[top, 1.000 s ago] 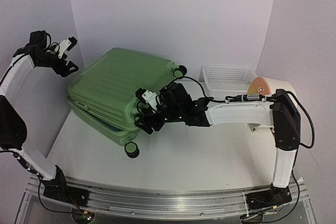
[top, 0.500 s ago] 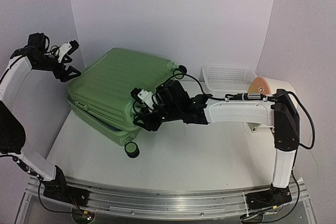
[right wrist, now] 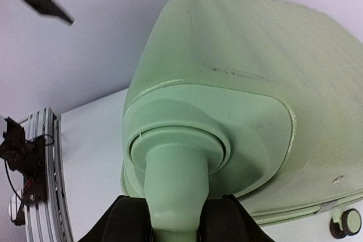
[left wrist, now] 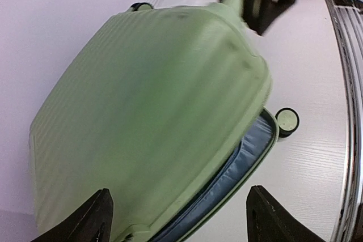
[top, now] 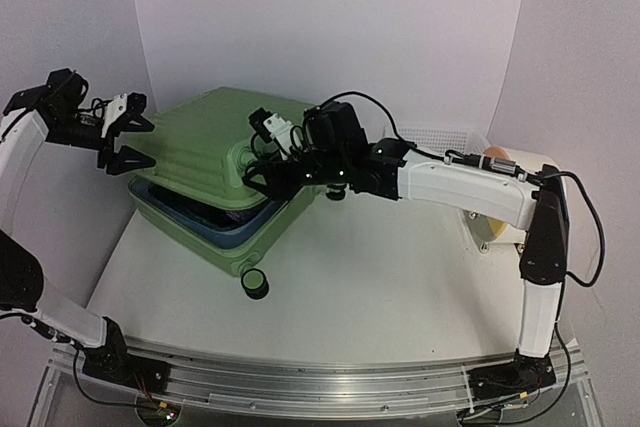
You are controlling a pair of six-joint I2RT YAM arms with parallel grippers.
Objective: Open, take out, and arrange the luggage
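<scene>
Here, at the far left, the left gripper (top: 140, 142) hangs above the table (top: 380, 287) with its 2 fingers spread wide and nothing between them. It is just beside the left edge of the luggage (top: 200, 147); whether it touches the shell cannot be told.

The luggage lies flat on the left half of the table, close to the back wall. It is a large light-green hard-shell case with fine ribs running along its lid. The lid is tilted up at its near right side, so the case gapes there. In that gap a band of grey-blue lining (left wrist: 244, 157) shows above the lower shell (top: 200, 242), which rests on the table. 1 black wheel with a green hub (top: 255, 284) sticks out at the lower shell's near corner, and the right wrist view shows another small wheel (right wrist: 346, 222) at its bottom right edge.

Just left of centre, the right gripper (top: 265, 175) is clamped on the lid's near right corner. In its wrist view both fingers (right wrist: 133, 222) pinch a smooth light-green stub (right wrist: 173, 191) that rises from a rounded housing on that corner.

Behind the right arm stands a white mesh basket (top: 440, 137), partly hidden. Just right of it is a cream cylinder with an orange face (top: 497, 160).
</scene>
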